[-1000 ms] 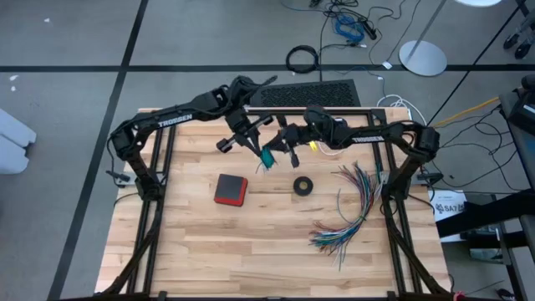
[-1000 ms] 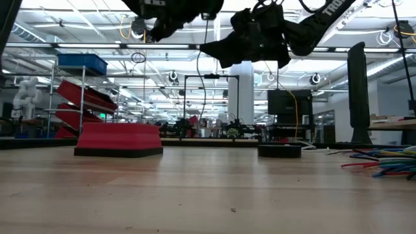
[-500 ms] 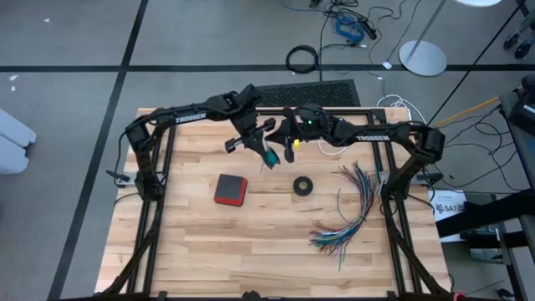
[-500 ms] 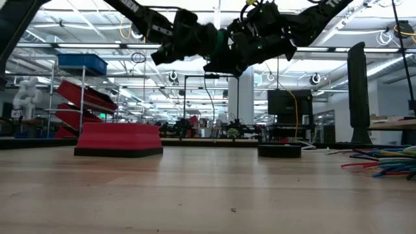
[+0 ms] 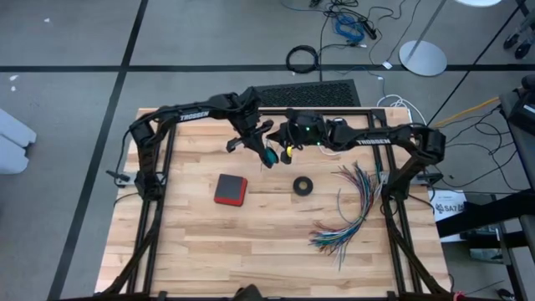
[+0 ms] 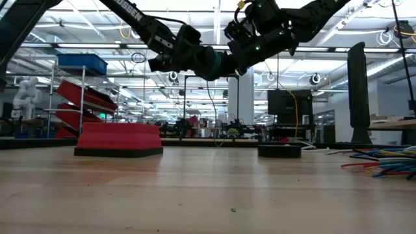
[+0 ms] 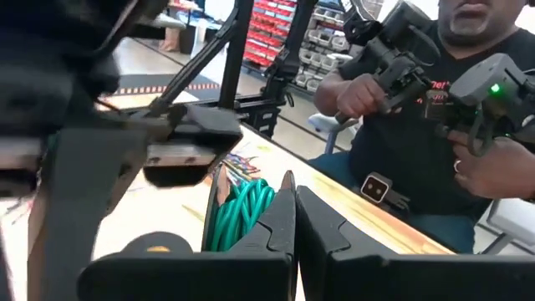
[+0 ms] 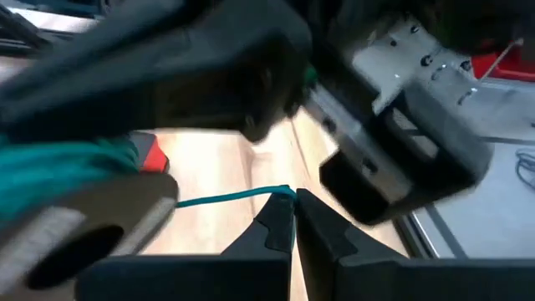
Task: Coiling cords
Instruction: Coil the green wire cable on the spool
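Note:
The teal-green cord is wound into a coil and hangs above the table's far middle at my left gripper, which is shut. One loose strand runs from the coil to my right gripper, which is shut on it close beside the left one. A white cord lies on the table under my right arm. Both grippers hang well above the wood. My left gripper carries the teal coil at its fingertips, lifted clear of the table. The fingers come at it nearly level. Its own left finger hides where the strands are pinched. My right gripper pinches the single teal strand between its two fingertips. The fingers come at it slanting a little downward. The strand runs straight from the coil to the tips, clear of the table.
A red box with a black base, a small black tape ring and a fanned bundle of multicoloured wires lie on the wooden table. A person holding hand controllers sits beyond the table's edge.
My left gripper has sunk and gone toward the right gripper, rolling as it went, with the teal coil carried along. My right gripper has sunk a little, shifted sideways and turned at the wrist toward the coil. Both stay shut.

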Available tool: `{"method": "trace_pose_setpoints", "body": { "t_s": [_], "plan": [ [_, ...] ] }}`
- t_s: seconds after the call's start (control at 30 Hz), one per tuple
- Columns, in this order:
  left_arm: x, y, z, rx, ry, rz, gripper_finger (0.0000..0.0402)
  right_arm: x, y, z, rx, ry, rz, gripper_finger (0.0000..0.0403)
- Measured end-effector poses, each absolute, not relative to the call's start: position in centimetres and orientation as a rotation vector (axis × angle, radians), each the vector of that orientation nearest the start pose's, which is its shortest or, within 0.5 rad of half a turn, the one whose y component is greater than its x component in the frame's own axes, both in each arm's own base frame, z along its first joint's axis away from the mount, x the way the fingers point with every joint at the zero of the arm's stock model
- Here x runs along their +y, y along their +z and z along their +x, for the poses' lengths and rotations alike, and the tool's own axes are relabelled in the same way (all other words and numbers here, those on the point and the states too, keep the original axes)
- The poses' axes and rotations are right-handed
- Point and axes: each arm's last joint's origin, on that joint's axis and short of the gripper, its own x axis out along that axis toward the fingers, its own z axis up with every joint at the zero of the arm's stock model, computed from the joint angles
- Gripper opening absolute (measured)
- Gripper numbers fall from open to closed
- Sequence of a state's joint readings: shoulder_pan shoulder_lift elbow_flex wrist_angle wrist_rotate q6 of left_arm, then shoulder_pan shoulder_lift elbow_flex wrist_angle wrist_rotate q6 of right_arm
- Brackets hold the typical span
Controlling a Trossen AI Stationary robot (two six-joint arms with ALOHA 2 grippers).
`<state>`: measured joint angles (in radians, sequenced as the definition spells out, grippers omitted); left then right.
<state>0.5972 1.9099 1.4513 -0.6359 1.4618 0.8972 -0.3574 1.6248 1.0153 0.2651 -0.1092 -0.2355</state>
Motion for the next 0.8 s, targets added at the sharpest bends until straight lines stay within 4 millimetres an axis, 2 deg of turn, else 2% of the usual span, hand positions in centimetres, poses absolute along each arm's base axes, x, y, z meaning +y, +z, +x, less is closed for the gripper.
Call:
{"method": "trace_pose_setpoints", "body": {
  "t_s": [0.3,0.47,0.6,0.8],
  "plan": [
    [19.5,22.0,33.8,0.244,-0.891,-0.18,0.0,-11.0,24.4,34.2,0.403,-0.273,-0.284,0.0],
    [19.8,21.4,34.1,0.283,-0.862,-0.178,0.0,-10.0,25.5,33.8,0.413,-0.306,-0.374,0.0],
    [20.3,21.4,34.2,0.3,-0.832,-0.175,0.0,-9.4,26.1,33.4,0.425,-0.312,-0.404,0.0],
    [21.8,21.8,34.4,0.333,-0.724,-0.144,0.0,-9.1,25.8,33.1,0.498,-0.354,-0.448,0.0]
  ]
}}
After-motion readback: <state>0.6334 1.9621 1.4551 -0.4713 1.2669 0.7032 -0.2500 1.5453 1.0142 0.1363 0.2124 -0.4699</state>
